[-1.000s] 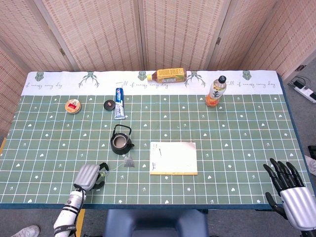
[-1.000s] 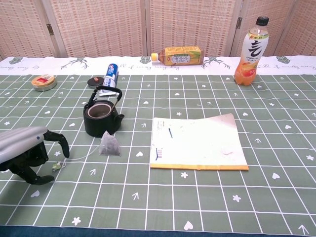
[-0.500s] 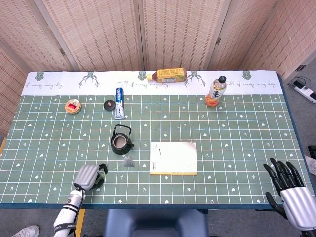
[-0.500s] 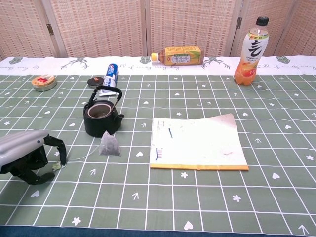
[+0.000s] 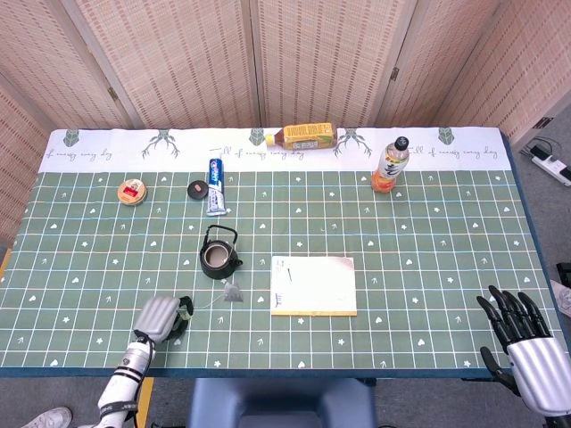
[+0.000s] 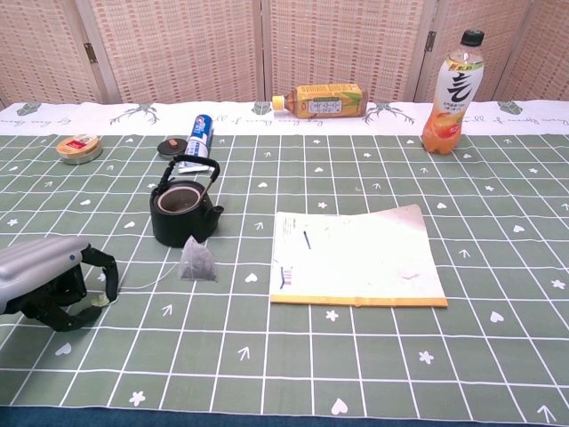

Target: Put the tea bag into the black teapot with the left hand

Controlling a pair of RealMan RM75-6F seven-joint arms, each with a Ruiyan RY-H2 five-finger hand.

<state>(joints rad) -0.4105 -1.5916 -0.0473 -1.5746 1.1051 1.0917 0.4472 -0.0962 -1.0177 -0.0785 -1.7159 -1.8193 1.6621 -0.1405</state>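
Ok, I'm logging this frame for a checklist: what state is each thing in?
Black teapot: upright, lid off.
Grey tea bag: on the cloth beside the teapot.
Left hand: fingers curled at the tea bag's string tag.
Right hand: open, off the table.
Orange drink bottle: upright, capped.

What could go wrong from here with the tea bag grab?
1. The left hand has its fingers on the paper tag at the end of the string, not on the tea bag; lifted that way, the bag would likely dangle and swing, making it hard to aim.
2. The black teapot has a narrow opening with an upright handle over it, so a swinging bag may snag or miss.
3. The bag lies just in front of the teapot; tugging the string could drag it along.
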